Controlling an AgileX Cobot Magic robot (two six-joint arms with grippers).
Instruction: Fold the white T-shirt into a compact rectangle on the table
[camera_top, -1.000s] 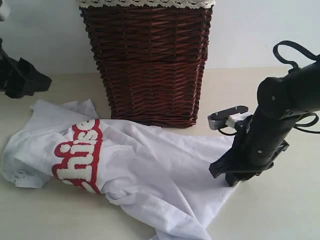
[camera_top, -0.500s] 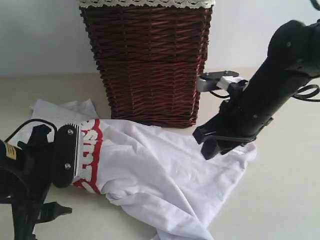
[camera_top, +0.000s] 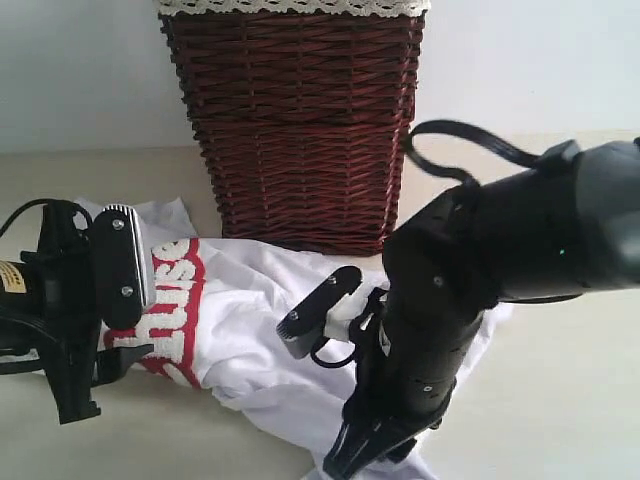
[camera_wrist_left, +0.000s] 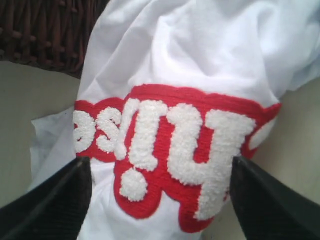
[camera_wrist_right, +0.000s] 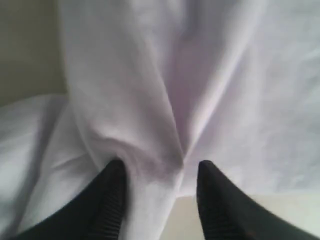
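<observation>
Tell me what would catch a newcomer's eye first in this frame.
The red band with fuzzy white letters on the crumpled white T-shirt, lying unfolded on the table in front of a tall dark wicker basket. Next, the bulky black right arm, its gripper straddling a fabric ridge, while the left gripper frames the lettering, open.

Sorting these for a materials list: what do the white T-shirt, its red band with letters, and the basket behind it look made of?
White T-shirt: soft matte knit, likely cotton; it creases loosely. Red band: fuzzy raised pile, probably chenille or towelling; nubbly white letters. Basket: woven wicker, glossy dark brown strands; lace-like cloth trim at the rim.
</observation>
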